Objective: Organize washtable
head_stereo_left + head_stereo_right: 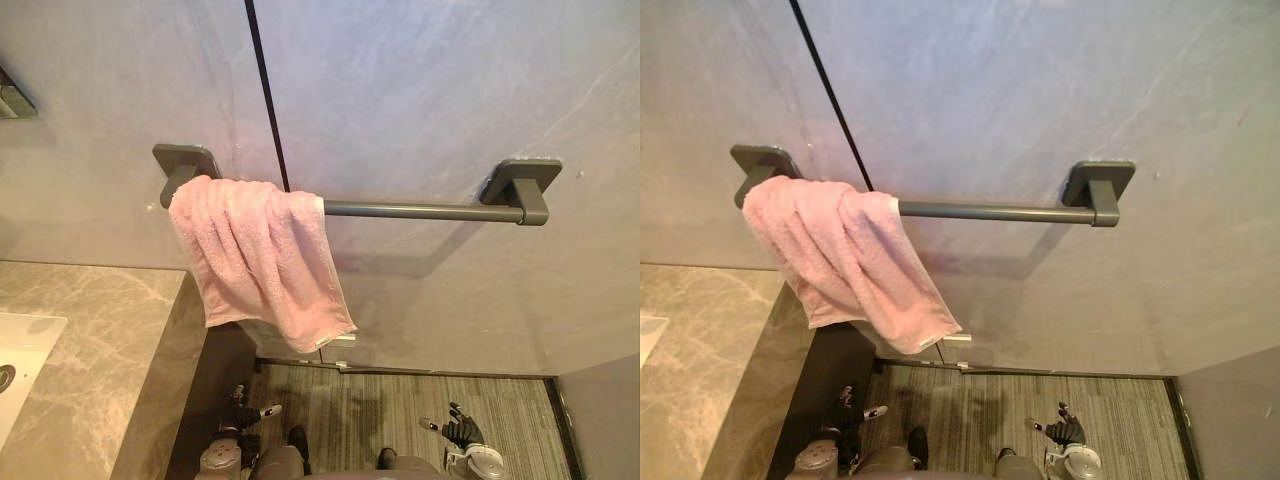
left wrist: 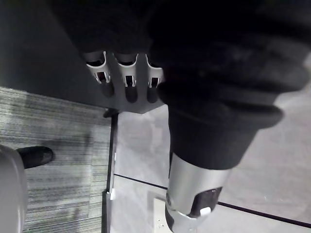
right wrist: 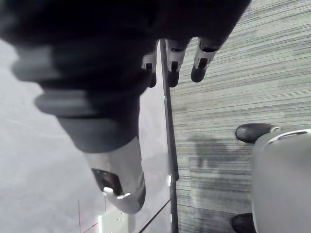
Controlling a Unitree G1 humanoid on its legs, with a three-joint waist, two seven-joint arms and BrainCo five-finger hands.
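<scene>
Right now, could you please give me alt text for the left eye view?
A pink towel hangs bunched over the left end of a grey wall rail. A marble counter sits lower left; the left hand and right hand hang open above the floor.

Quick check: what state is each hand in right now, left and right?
Left hand: open, holding nothing.
Right hand: open, holding nothing.
</scene>
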